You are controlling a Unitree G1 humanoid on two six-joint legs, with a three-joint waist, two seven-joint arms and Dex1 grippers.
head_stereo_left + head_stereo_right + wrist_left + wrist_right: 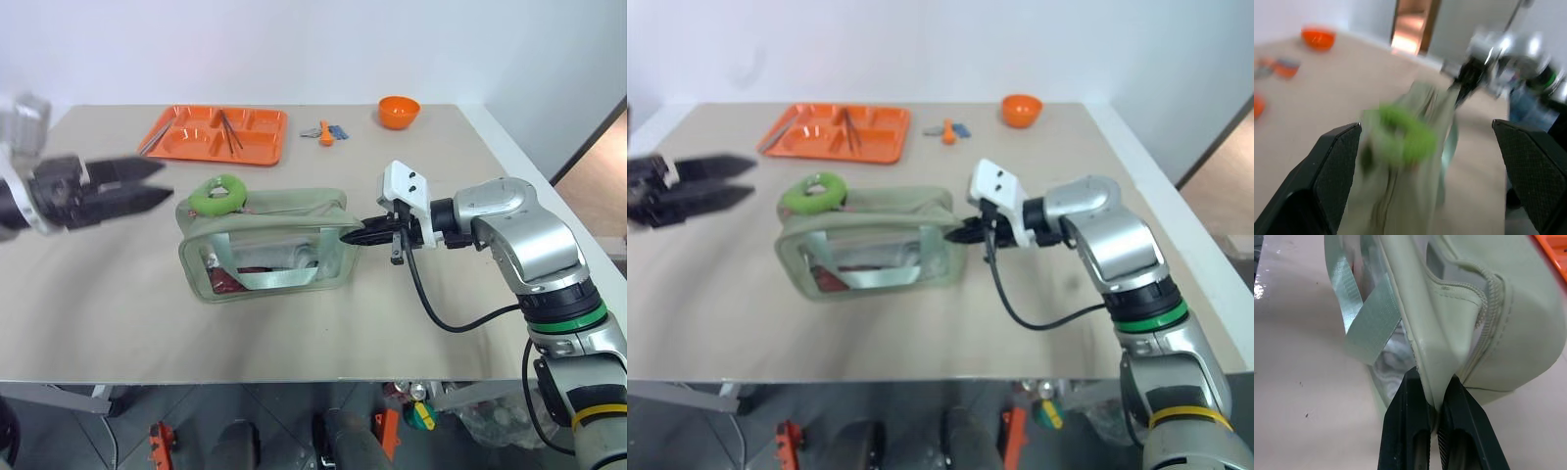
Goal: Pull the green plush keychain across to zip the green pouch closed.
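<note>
Plush keychain [219, 193] looks soft and light; best pinched across its fuzzy ring. Left pincer [147, 186] gapes beside it, while the right pincer [1436, 404] clamps the limp green pouch [269, 240] end.

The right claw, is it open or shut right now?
Shut: the right claw has both fingers pinched on a corner of the green pouch.

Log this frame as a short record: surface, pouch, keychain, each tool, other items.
surface: beige table
pouch: pale green, mid-table, clear window toward the robot
keychain: lime plush ring, on the pouch's top at its left end
right tool: shut on the pouch's right end
left tool: open, left of the keychain, apart from it
other: orange tray, orange bowl at the far edge
</note>
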